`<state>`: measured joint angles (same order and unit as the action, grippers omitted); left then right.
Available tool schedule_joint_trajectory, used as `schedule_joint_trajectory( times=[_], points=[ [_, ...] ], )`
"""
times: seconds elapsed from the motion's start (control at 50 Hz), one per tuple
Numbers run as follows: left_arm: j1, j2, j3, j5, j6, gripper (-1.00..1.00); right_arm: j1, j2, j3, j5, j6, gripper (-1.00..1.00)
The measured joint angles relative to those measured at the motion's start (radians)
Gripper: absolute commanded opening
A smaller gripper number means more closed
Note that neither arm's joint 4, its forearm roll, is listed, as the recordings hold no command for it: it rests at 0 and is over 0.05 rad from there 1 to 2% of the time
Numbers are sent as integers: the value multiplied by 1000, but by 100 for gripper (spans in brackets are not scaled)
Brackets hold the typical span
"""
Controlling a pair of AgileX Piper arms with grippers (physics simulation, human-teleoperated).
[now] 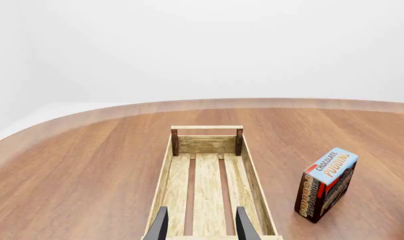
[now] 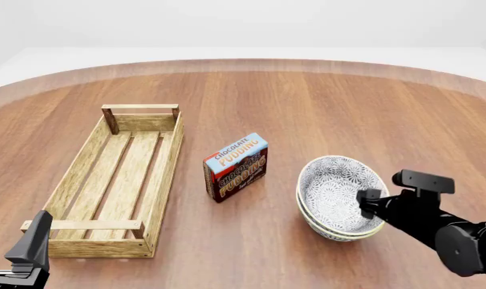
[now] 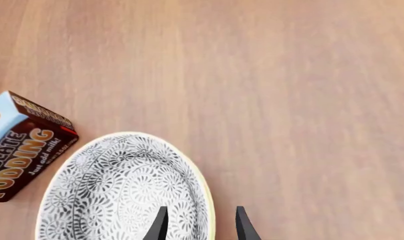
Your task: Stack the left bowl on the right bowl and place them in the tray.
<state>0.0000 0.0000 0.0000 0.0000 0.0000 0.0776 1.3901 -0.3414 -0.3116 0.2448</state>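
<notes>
On the right half of the round wooden table (image 2: pixel 307 96), the two patterned bowls sit nested, the upper bowl (image 2: pixel 339 188) resting inside the lower bowl (image 2: pixel 333 230). The right gripper (image 2: pixel 368 203) straddles their right rim, one finger inside the upper bowl and one outside; in the right wrist view its fingers (image 3: pixel 159 225) stand on either side of the rim, but whether they pinch it I cannot tell. The chocolate pudding box (image 2: pixel 236 167) stands upright just left of the bowls. Further left lies the slatted wooden tray (image 2: pixel 166 162), holding nothing. The left gripper (image 1: pixel 200 225) hovers at the tray's near end, fingers parted and gripping nothing.
</notes>
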Motion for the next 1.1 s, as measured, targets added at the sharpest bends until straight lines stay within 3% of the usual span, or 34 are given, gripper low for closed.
schedule_joint_trajectory(
  times=[0.4, 0.42, 0.88, 1.1],
  points=[
    [0, 0, 0, 0, 0, 100, 18, 45, 19, -52, 14, 100],
    [0, 0, 0, 0, 0, 100, 18, 46, 19, -52, 13, -100],
    [0, 0, 0, 0, 0, 100, 14, 80, 4, -76, -1, -100],
    [0, 0, 0, 0, 0, 100, 1, -13, -7, 1, -2, -100]
  ],
)
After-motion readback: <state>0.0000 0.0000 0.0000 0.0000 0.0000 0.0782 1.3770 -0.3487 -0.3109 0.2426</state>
